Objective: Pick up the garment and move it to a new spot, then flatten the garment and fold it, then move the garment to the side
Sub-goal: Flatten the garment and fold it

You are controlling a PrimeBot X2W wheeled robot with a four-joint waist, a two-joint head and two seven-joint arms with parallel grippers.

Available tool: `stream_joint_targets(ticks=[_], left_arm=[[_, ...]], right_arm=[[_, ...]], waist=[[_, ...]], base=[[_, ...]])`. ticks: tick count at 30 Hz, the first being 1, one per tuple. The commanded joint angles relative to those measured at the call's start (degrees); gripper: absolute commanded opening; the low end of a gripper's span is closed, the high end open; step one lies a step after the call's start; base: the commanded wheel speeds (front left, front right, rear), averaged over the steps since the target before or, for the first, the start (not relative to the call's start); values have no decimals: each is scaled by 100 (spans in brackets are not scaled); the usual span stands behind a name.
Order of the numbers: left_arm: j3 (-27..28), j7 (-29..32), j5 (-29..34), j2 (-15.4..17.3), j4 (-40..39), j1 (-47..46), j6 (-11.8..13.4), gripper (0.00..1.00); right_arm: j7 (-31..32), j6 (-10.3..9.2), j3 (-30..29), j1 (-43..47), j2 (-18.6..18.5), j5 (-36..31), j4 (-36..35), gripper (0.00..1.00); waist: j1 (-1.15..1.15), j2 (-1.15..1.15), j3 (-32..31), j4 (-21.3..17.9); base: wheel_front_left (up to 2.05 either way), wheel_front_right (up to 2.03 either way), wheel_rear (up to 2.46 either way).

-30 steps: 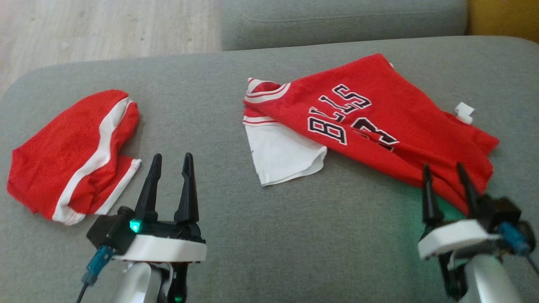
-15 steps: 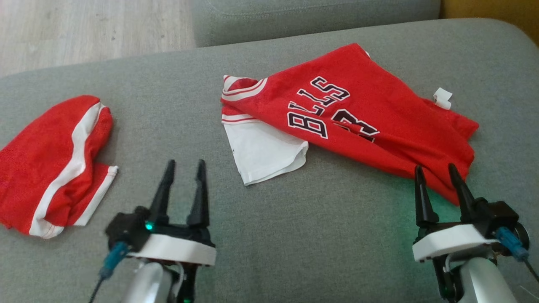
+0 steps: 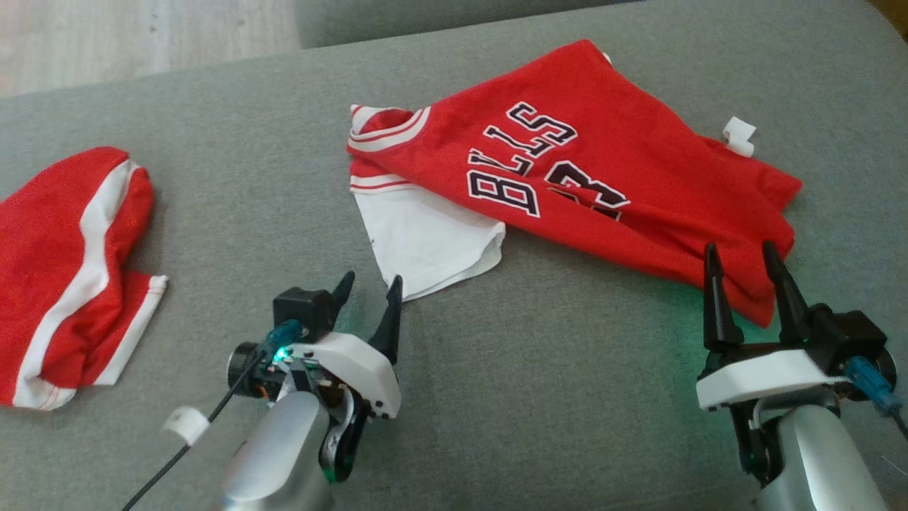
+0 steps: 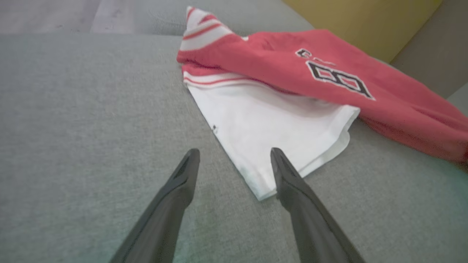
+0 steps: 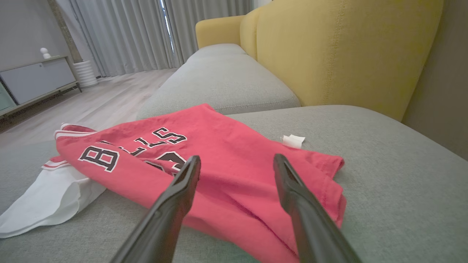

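The garment (image 3: 603, 191) is a red jersey with black-and-white lettering, lying crumpled on the grey sofa cushion (image 3: 553, 397). Its white sleeve (image 3: 425, 241) sticks out at its near left side. My left gripper (image 3: 372, 284) is open, its tips just short of the white sleeve's near corner. In the left wrist view that corner of the sleeve (image 4: 278, 128) lies between the spread fingers of the left gripper (image 4: 234, 151). My right gripper (image 3: 739, 252) is open at the jersey's near right hem. In the right wrist view the right gripper (image 5: 237, 157) hangs low over the red cloth (image 5: 226, 135).
A second red garment with white stripes (image 3: 64, 270) lies at the cushion's left. A white tag (image 3: 738, 135) sticks out at the jersey's far right edge. A yellow sofa back (image 5: 347, 47) rises behind. Wooden floor (image 3: 106, 35) lies beyond the cushion's far left edge.
The camera has shifted, so the whole picture sits further left. My left gripper has moved right and turned towards the white sleeve's corner. The right gripper stays at the jersey's hem.
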Motion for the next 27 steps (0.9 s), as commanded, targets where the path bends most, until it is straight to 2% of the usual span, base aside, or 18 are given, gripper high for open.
stream_joint_targets(ticks=[1,14,15,16,21,27], left_arm=[[19,116,-95,37,-11,-243,50,100],[-402,337,-530,37,330,-466,108,100],[-431,337,-559,37,347,-481,98,47],[-457,325,-592,37,358,-495,81,0],[-460,50,-755,37,352,-546,52,0],[-277,-553,-853,53,305,-541,29,0]], right_arm=[[-77,40,124,-196,-32,50,-195,100],[-78,40,122,-279,-31,108,-187,100],[-78,40,120,-286,-31,109,-185,100],[-78,40,118,-293,-31,110,-183,100],[-78,40,86,-305,-31,108,-179,100],[-78,40,3,-268,-31,72,-149,100]], waist=[[-1,0,74,-85],[-1,0,181,-254],[-1,0,185,-261],[-1,0,188,-269],[-1,0,178,-267],[-1,0,69,-137]], base=[[0,0,0],[0,0,0],[0,0,0],[0,0,0],[0,0,0],[0,0,0]])
